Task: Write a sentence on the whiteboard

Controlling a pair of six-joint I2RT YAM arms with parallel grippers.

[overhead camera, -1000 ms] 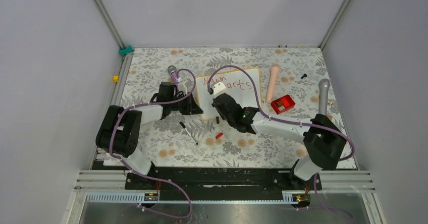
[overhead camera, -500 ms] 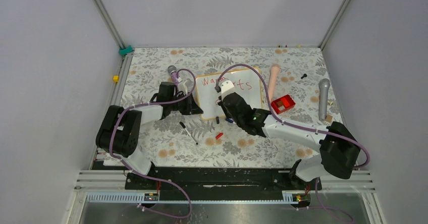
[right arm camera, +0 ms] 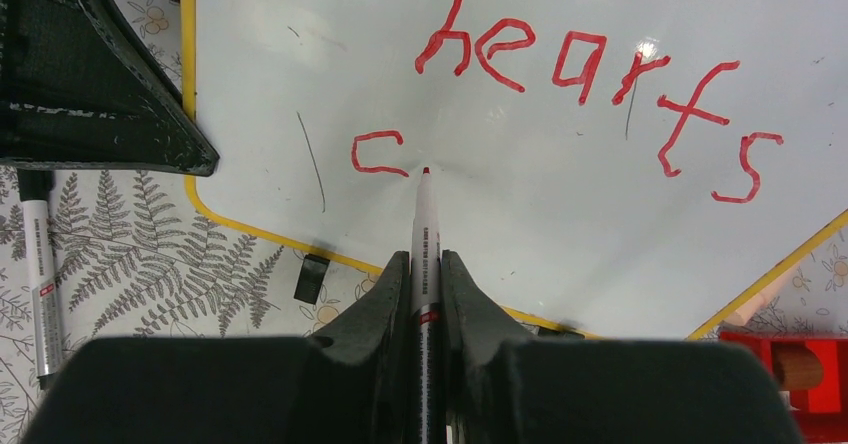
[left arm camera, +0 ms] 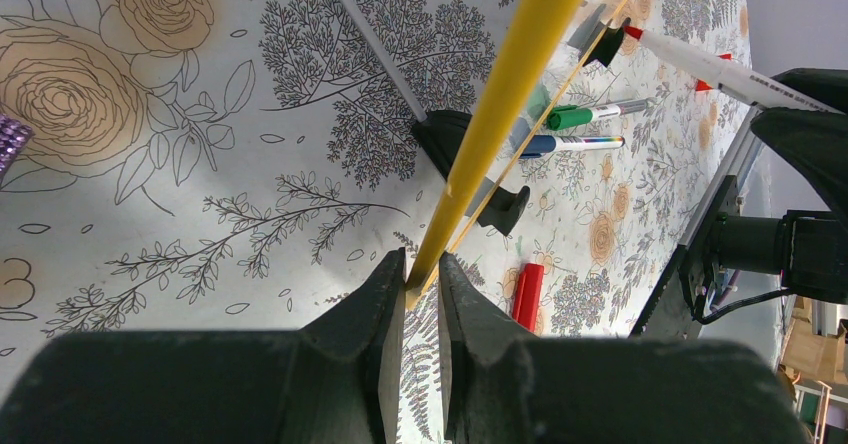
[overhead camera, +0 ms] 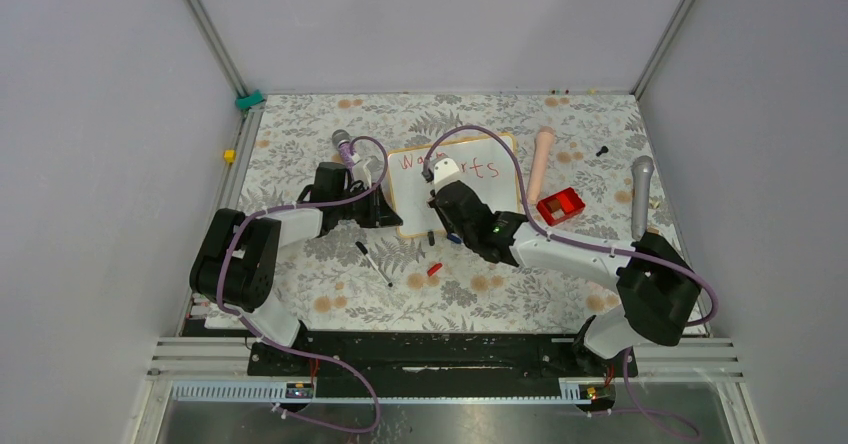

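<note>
Covering middle of whiteboard (overhead camera: 406, 200) in top view, right wrist hides much of sentence (right arm camera: 585, 64); only "Wa" and "rts" show there. Wrist view: "hearts" and lone "c" whole, top line cut off. Right arm stretched diagonally from base over board. Right gripper (right arm camera: 425, 260) clamped on marker (right arm camera: 424, 214), tip touching board just right of "c". Left arm folded, left gripper (left arm camera: 421, 264) pinching board's left frame edge. Bare white right of tip, under "hearts". Red box (overhead camera: 560, 206) near board's right corner.

Lighting is bright, even and diffuse; shadows are soft. In the right wrist view, small glare spots mark the whiteboard (right arm camera: 560, 224) near the upper edge.
</note>
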